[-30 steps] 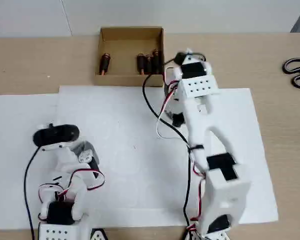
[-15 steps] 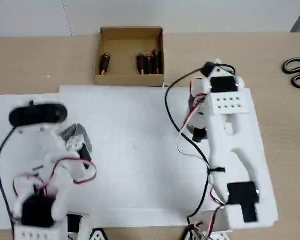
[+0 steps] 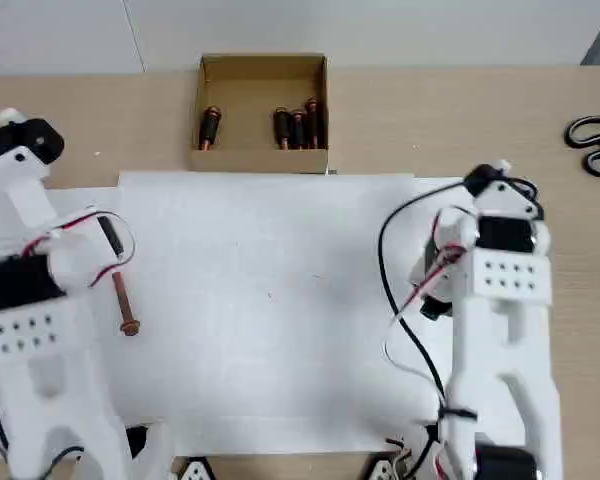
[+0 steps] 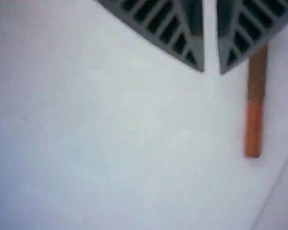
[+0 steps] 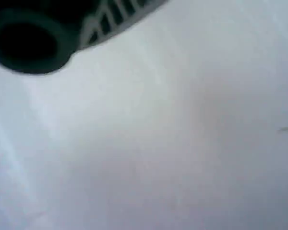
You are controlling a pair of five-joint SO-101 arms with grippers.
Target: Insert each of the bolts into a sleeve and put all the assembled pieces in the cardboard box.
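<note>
A copper bolt (image 3: 125, 300) lies on the white paper (image 3: 280, 300), head toward the near edge. My left gripper (image 3: 111, 240) hangs just beyond the bolt's tip. In the left wrist view its grey fingers (image 4: 182, 33) stand shut with only a slit between them, and the bolt (image 4: 253, 120) lies beside them, untouched. My right gripper (image 3: 435, 300) is over the paper's right side, shut on a black sleeve (image 5: 26, 43) whose hollow end shows in the right wrist view. The cardboard box (image 3: 263, 158) at the back holds several assembled pieces (image 3: 298, 125).
Scissors (image 3: 595, 140) lie on the wooden table at the far right. The paper's far edge ends just short of the box. Cables hang from both arms.
My right arm has pulled back from the box to the paper's right side. My left arm has swung left and away, and the bolt now shows on the paper.
</note>
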